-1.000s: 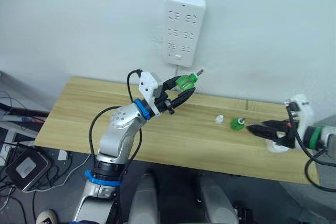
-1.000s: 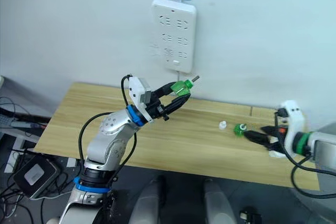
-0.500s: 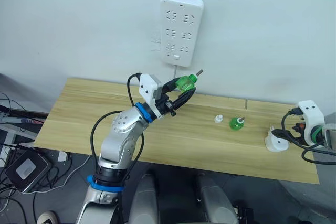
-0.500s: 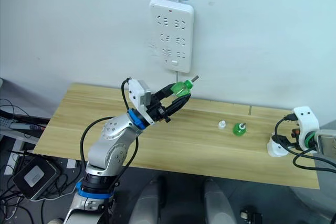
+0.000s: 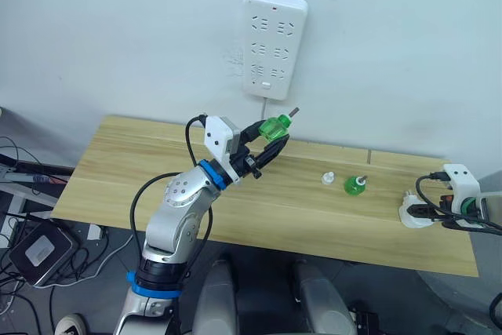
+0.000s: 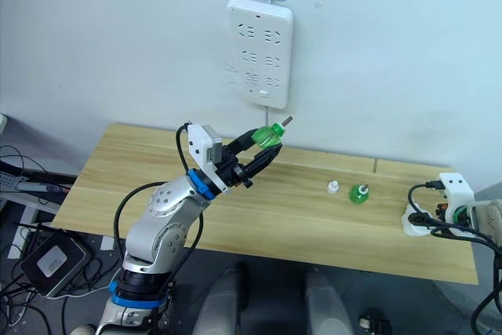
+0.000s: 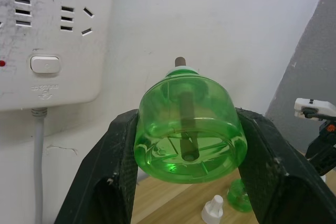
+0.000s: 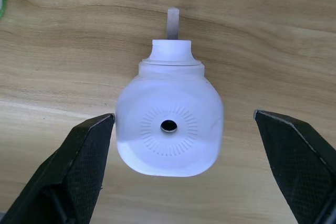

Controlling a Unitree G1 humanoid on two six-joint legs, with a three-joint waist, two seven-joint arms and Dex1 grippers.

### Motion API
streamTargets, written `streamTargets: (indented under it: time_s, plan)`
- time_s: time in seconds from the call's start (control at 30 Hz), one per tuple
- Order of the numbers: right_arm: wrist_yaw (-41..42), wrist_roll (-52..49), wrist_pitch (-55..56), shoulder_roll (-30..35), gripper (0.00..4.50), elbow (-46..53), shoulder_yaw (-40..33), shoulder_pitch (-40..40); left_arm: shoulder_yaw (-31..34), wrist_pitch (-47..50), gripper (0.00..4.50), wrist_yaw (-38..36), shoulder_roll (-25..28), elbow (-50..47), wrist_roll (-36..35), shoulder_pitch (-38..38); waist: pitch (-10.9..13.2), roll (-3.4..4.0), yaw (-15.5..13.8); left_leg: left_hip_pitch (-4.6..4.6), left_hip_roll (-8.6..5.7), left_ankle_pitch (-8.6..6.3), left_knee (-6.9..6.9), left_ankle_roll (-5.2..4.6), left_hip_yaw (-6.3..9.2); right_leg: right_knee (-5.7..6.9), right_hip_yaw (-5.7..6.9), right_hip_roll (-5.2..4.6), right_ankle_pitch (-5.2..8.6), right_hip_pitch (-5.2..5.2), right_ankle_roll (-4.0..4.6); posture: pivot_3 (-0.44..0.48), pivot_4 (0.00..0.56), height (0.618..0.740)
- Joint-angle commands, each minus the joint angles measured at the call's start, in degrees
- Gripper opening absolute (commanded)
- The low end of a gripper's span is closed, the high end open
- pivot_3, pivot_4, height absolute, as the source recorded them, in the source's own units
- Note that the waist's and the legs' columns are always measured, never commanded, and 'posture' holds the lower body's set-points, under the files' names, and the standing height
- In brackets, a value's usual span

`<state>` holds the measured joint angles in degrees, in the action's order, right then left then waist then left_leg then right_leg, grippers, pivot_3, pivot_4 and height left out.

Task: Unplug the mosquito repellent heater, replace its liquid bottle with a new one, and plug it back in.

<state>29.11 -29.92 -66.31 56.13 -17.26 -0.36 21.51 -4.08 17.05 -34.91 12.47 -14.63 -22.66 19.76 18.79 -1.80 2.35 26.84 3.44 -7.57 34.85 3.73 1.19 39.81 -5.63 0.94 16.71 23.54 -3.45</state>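
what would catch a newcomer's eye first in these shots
The clear green liquid bottle with a wick, pinched in the left gripper and raised above the wooden table, below the long white power strip on the wall. Next, the small white rounded heater lying on the table between the right gripper's open fingers.

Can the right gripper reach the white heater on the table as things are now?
Probably yes. In the right wrist view the mosquito repellent heater lies face-up on the wooden table, directly between the open fingers of the right gripper. Nothing stands between them, and neither finger touches it yet.
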Motion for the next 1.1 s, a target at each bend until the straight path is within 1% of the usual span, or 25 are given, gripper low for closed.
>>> streamTargets:
  time_s: [0.03, 0.2, 0.3, 0.4, 0.47, 0.5, 0.7, 0.8, 0.83, 0.9, 0.93, 1.0, 1.1]
  plan:
    - [3.05, 2.83, 1.24, -0.31, 4.45, -2.3, 1.1, 1.17, 0.15, -0.43, 2.26, -0.11, 0.23, -2.54, -0.83, 0.24, 0.0, 0.0, -0.04, 0.0, 0.0, 0.0, 0.0, 0.0, 0.0, 0.0, 0.0, 0.0, 0.0, 0.0, 0.0, 0.017, 0.33, 0.74]
    - [4.8, 5.46, 1.83, -2.15, 4.45, -5.34, 1.75, 3.79, 0.06, -0.28, 2.26, -0.16, 0.66, -2.71, -0.9, 0.19, 0.0, 0.01, -0.05, 0.0, 0.0, 0.0, -0.01, 0.0, -0.02, 0.0, -0.01, 0.0, 0.0, 0.0, 0.0, 0.029, 0.324, 0.74]
    - [6.14, 6.82, 2.65, -2.61, 4.45, -5.79, 2.23, 4.06, -0.06, -0.2, 2.26, -0.09, 0.74, -2.97, -0.94, 0.1, 0.0, 0.01, -0.26, 0.0, 0.0, 0.0, -0.01, 0.0, 0.01, 0.0, 0.02, 0.0, 0.0, 0.0, 0.0, 0.029, 0.324, 0.74]
    - [7.36, 7.75, 2.84, -2.87, 3.88, -6.24, 1.91, 4.18, -0.23, -0.22, 2.26, -0.12, 0.76, -2.95, -0.88, -0.02, 0.0, 0.01, -0.55, 0.01, -0.01, -0.01, -0.02, 0.01, 0.02, -0.02, 0.02, 0.0, 0.0, 0.0, 0.0, 0.033, 0.317, 0.74]
    - [7.76, 7.65, 1.61, -2.69, 3.16, -6.45, 0.99, 4.19, -0.31, -0.17, 2.26, -0.26, 0.87, -3.02, -0.92, -0.28, 0.0, 0.01, -0.59, 0.01, -0.01, -0.01, -0.02, 0.01, 0.02, -0.03, 0.02, 0.0, 0.0, 0.0, 0.0, 0.033, 0.317, 0.74]
    - [7.91, 7.89, 1.42, -2.5, 2.89, -6.5, 0.8, 4.09, -0.38, -0.19, 2.26, -0.33, 0.89, -2.97, -0.92, -0.39, 0.0, 0.01, -0.59, 0.01, 0.0, -0.01, -0.02, 0.01, 0.02, -0.04, 0.02, 0.0, 0.0, -0.01, 0.0, 0.027, 0.31, 0.74]
    - [10.73, 8.31, 1.17, 0.0, 2.89, -5.17, -0.83, 3.11, -0.55, -0.45, 2.26, -0.86, 0.91, -2.33, -0.83, -0.31, 0.0, 0.02, -0.59, 0.01, -0.01, -0.01, -0.02, 0.01, 0.02, -0.04, 0.03, -0.01, 0.0, -0.02, 0.0, 0.021, 0.303, 0.74]
    - [23.44, -4.2, -8.04, 4.52, 2.89, 3.86, -6.77, 3.24, -0.71, 6.04, 2.26, -6.1, 2.57, -4.3, -8.38, -1.45, -0.01, 0.17, -0.34, 0.01, -0.01, 0.0, -0.02, 0.01, -0.01, -0.02, 0.0, -0.01, 0.0, 0.01, 0.0, 0.002, 0.297, 0.74]
    - [28.0, -8.63, -11.37, 6.47, 2.89, 6.63, -8.39, 2.37, -1.13, 8.98, 2.26, -8.69, 3.83, -5.35, -11.62, -1.95, -0.02, 0.2, -0.24, 0.01, -0.01, -0.01, -0.02, 0.0, -0.02, 0.01, -0.01, -0.01, 0.0, 0.01, 0.0, -0.011, 0.298, 0.74]
    - [33.82, -16.83, -19.68, 8.73, 2.89, 9.29, -12.36, 2.14, -1.79, 14.98, 2.26, -13.1, 6.74, -6.93, -17.4, -2.39, -0.01, 0.22, -0.25, -0.01, 0.0, -0.01, -0.04, 0.01, 0.01, 0.02, 0.03, 0.01, 0.0, 0.01, 0.0, -0.014, 0.298, 0.74]
    - [34.79, -20.85, -23.23, 9.18, 2.89, 8.5, -13.86, 3.55, -1.79, 17.87, 2.26, -14.88, 8.12, -7.27, -20.2, -2.14, -0.01, 0.22, -0.33, -0.02, 0.03, -0.01, -0.04, 0.01, 0.06, 0.01, 0.09, 0.02, 0.01, -0.01, 0.0, -0.018, 0.298, 0.74]
    - [34.4, -29.53, -26.04, 10.06, 2.89, 5.99, -14.4, 7.27, -1.08, 22.99, 2.26, -17.88, 10.52, -7.15, -25.64, -0.92, -0.01, 0.22, -0.2, -0.03, 0.06, -0.01, -0.01, 0.01, 0.1, 0.0, 0.12, 0.05, 0.01, -0.04, 0.0, -0.029, 0.301, 0.74]
    - [28.47, -40.5, -26.19, 9.38, 2.89, 1.92, -13.02, 12.93, -0.01, 27.03, 2.26, -20.08, 12.28, -5.42, -29.69, 2.01, 0.0, 0.2, 0.19, -0.01, 0.02, -0.01, 0.02, 0.01, 0.05, -0.02, 0.05, 0.03, 0.01, -0.03, 0.01, -0.043, 0.303, 0.74]
